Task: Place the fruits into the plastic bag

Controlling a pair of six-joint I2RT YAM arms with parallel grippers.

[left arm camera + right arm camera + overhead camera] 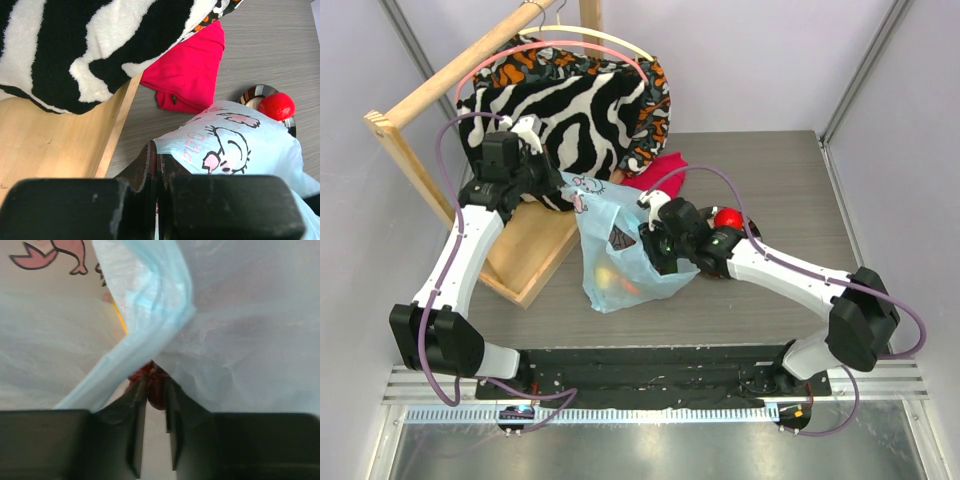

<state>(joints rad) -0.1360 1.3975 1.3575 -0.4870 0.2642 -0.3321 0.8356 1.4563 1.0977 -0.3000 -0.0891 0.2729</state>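
Right gripper (154, 382): I am letting go of a small dark-red fruit (156, 394) inside the plastic bag (240, 330), thin crinkled film.
Left gripper (157, 152): I am pinching the bag's translucent rim.
Red apple (276, 106): round, glossy, sitting on the dark plate (251, 94) past the bag's edge.

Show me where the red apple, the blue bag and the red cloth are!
red apple (276, 106), left wrist view, middle of its round side.
blue bag (235, 150), left wrist view, on the cartoon print.
red cloth (192, 75), left wrist view, middle of the fabric.
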